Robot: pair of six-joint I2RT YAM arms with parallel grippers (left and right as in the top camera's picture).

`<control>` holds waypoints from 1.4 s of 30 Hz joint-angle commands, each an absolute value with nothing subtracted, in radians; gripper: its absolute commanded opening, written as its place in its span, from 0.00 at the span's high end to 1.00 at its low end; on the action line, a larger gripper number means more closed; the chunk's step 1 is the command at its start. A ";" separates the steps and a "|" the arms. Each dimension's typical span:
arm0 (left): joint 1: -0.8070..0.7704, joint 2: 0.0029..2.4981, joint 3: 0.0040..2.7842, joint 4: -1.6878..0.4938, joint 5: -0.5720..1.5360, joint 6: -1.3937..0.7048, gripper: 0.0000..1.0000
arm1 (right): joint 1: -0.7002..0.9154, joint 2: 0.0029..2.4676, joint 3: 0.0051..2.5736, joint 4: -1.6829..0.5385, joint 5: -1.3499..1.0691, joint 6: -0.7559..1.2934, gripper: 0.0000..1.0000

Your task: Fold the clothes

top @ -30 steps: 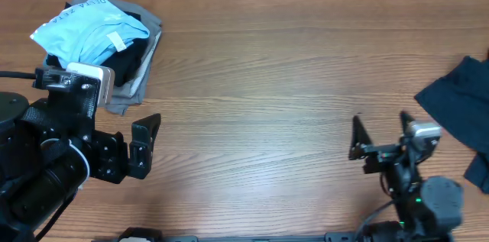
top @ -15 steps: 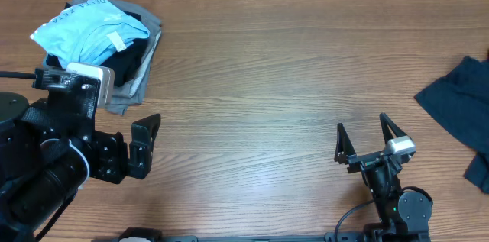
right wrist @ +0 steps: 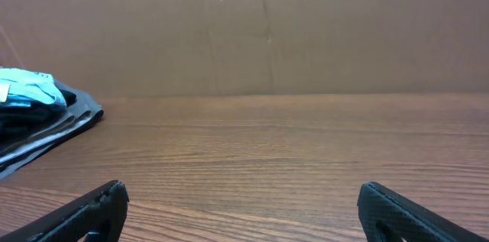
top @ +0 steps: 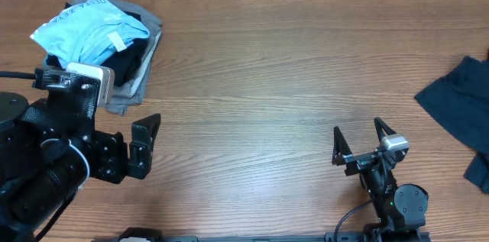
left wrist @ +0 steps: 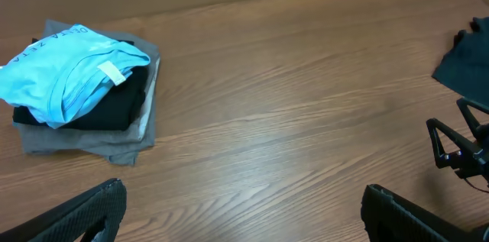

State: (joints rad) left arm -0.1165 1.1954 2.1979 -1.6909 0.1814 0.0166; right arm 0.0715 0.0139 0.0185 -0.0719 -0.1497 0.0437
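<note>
The clothes lie in two places. A folded stack sits at the table's back left, with a light blue T-shirt on top of a black one and a grey one. A crumpled dark navy shirt lies at the right edge. My left gripper hovers open in front of the stack, nothing between its fingers. My right gripper stands open near the front edge, left of the navy shirt, also empty.
Bare wooden table stretches between the stack and the navy shirt. A brown cardboard wall stands along the back edge. The right wrist view catches the stack's edge far left.
My right arm has swung left and pulled back toward the front edge, its open fingers now pointing across the table. The left arm and the clothes have not moved.
</note>
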 commanded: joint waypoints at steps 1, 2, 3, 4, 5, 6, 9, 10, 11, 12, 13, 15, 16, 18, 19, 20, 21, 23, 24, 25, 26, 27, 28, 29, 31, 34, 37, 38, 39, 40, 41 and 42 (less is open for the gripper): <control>-0.123 1.196 2.198 -1.689 0.173 0.000 0.00 | 0.066 0.006 0.008 -0.069 -0.151 0.037 0.00; -0.123 1.196 2.198 -1.689 0.173 0.000 0.00 | 0.066 0.006 0.008 -0.069 -0.151 0.037 0.00; -0.123 1.196 2.198 -1.689 0.173 0.000 0.00 | 0.066 0.006 0.008 -0.069 -0.151 0.037 0.00; -0.123 1.196 2.198 -1.689 0.173 0.000 0.00 | 0.066 0.006 0.008 -0.069 -0.151 0.037 0.00; -0.123 1.196 2.198 -1.689 0.173 0.000 0.00 | 0.066 0.006 0.008 -0.069 -0.151 0.037 0.00; -0.123 1.196 2.198 -1.689 0.173 0.000 0.00 | 0.066 0.006 0.008 -0.069 -0.151 0.037 0.00; -0.123 1.196 2.198 -1.689 0.173 0.000 0.00 | 0.066 0.006 0.008 -0.069 -0.151 0.037 0.00; -0.125 1.196 2.197 -1.689 0.172 0.000 0.00 | 0.066 0.006 0.008 -0.069 -0.151 0.037 0.00; -0.125 1.195 2.197 -1.689 0.173 -0.001 0.00 | 0.066 0.006 0.008 -0.069 -0.151 0.037 0.00; -0.125 1.190 2.197 -1.683 0.165 0.015 0.00 | 0.066 0.006 0.008 -0.069 -0.151 0.037 0.00; -0.125 1.188 2.196 -1.661 0.132 0.035 0.00 | 0.066 0.006 0.008 -0.069 -0.151 0.037 0.00; -0.125 1.179 2.178 -1.570 0.112 0.043 0.00 | 0.066 0.006 0.008 -0.069 -0.151 0.037 0.00; -0.125 1.172 2.162 -1.526 0.112 0.054 0.00 | 0.066 0.006 0.008 -0.069 -0.151 0.037 0.00; -0.124 1.143 2.094 -1.398 0.109 0.094 0.00 | 0.066 0.006 0.008 -0.069 -0.151 0.037 0.00; -0.124 1.124 2.046 -1.330 0.106 0.120 0.00 | 0.066 0.006 0.008 -0.069 -0.151 0.037 0.00; -0.124 1.095 1.979 -1.252 0.104 0.144 0.00 | 0.066 0.006 0.008 -0.069 -0.151 0.037 0.00; -0.124 1.063 1.901 -1.173 0.104 0.161 0.00 | 0.066 0.006 0.008 -0.069 -0.151 0.037 0.00; -0.124 0.991 1.734 -1.006 0.104 0.165 0.00 | 0.066 0.006 0.008 -0.069 -0.151 0.037 0.00; -0.123 0.957 1.660 -0.932 0.101 0.166 0.00 | 0.066 0.006 0.008 -0.069 -0.151 0.037 0.00; -0.118 0.899 1.536 -0.823 0.096 0.165 0.00 | 0.066 0.006 0.008 -0.069 -0.151 0.037 0.00; -0.113 0.871 1.481 -0.779 0.096 0.165 0.00 | 0.066 0.006 0.008 -0.069 -0.151 0.037 0.00; -0.094 0.794 1.332 -0.681 0.094 0.165 0.00 | 0.066 0.006 0.008 -0.069 -0.151 0.037 0.00; -0.082 0.753 1.259 -0.643 0.086 0.166 0.00 | 0.066 0.006 0.008 -0.069 -0.151 0.037 0.00; -0.072 0.716 1.196 -0.614 0.075 0.166 0.00 | 0.066 0.006 0.008 -0.069 -0.151 0.037 0.00; -0.054 0.626 1.056 -0.564 0.044 0.165 0.00 | 0.066 0.006 0.008 -0.069 -0.151 0.037 0.00; -0.041 0.446 0.810 -0.453 -0.006 0.165 0.00 | 0.066 0.006 0.008 -0.069 -0.151 0.037 0.00; -0.041 0.297 0.635 -0.371 -0.030 0.165 0.00 | 0.066 0.006 0.008 -0.069 -0.151 0.037 0.00; -0.041 0.248 0.579 -0.350 -0.034 0.165 0.00 | 0.066 0.006 0.008 -0.069 -0.151 0.037 0.00; -0.041 0.210 0.535 -0.335 -0.034 0.165 0.00 | 0.066 0.006 0.008 -0.069 -0.151 0.037 0.00; -0.041 0.165 0.485 -0.319 -0.033 0.165 0.00 | 0.066 0.006 0.008 -0.069 -0.151 0.037 0.00; -0.041 0.133 0.446 -0.306 -0.033 0.164 0.00 | 0.066 0.006 0.008 -0.069 -0.151 0.037 0.00; -0.041 0.096 0.400 -0.287 -0.033 0.164 0.00 | 0.066 0.006 0.008 -0.069 -0.151 0.037 0.00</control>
State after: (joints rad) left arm -0.0475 0.2008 0.5270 -0.3302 -0.0025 0.1432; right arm 0.0715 0.0147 0.0185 -0.0731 -0.1501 0.0441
